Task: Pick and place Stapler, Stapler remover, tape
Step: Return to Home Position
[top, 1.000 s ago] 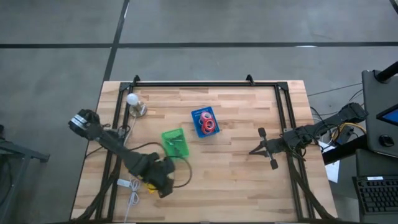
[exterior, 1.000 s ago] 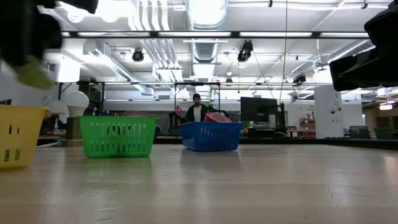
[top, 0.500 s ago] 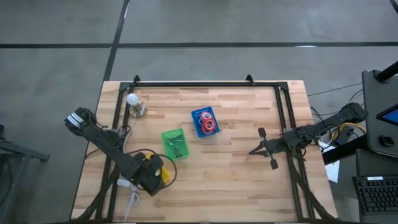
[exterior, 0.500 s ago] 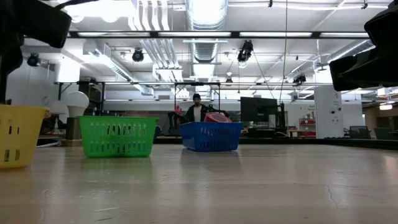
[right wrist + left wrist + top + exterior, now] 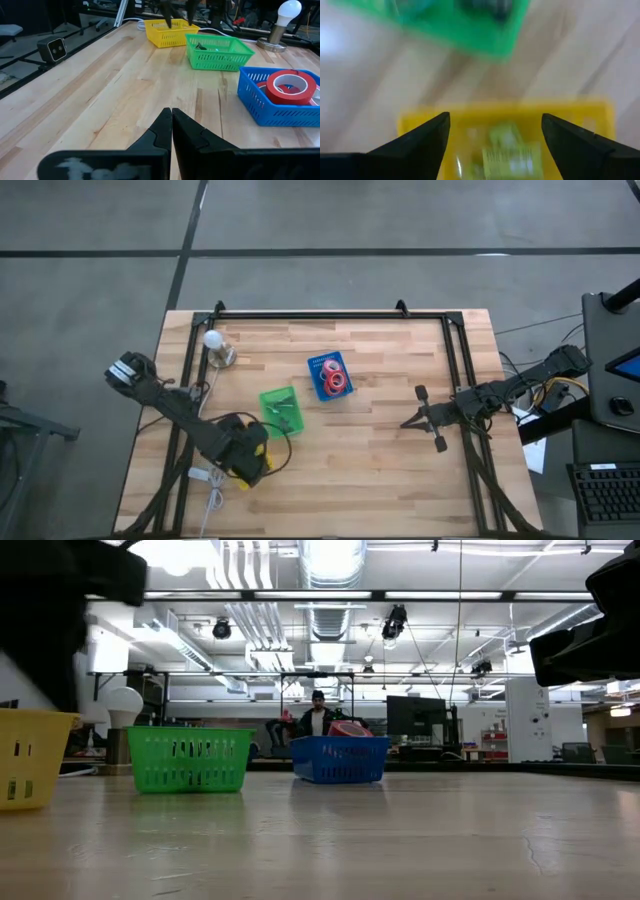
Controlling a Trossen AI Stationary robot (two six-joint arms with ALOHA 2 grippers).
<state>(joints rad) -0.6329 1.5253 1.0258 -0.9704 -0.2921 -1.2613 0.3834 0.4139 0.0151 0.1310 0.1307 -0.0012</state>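
My left gripper [image 5: 495, 122] is open and hangs over the yellow basket [image 5: 520, 107], near the table's near left corner [image 5: 243, 452]. A pale yellow-green thing [image 5: 512, 150] lies inside that basket, blurred. The green basket [image 5: 282, 410] holds a small dark item [image 5: 200, 46]. Red tape rolls [image 5: 292, 86] lie in the blue basket [image 5: 328, 376]. My right gripper [image 5: 171, 112] is shut and waits low over bare wood at the table's right [image 5: 405, 423].
A lamp with a white bulb [image 5: 215, 345] stands near the far left corner. White cables [image 5: 205, 480] lie by the near left edge. A black frame rail [image 5: 330, 313] runs along the far edge. A person [image 5: 316, 715] stands far off in the room.
A second ago, in the low view, a yellow-green thing showed below my left gripper; it no longer shows there. My left arm has shifted a little over the yellow basket, first toward the table's left edge, then back toward the green basket.
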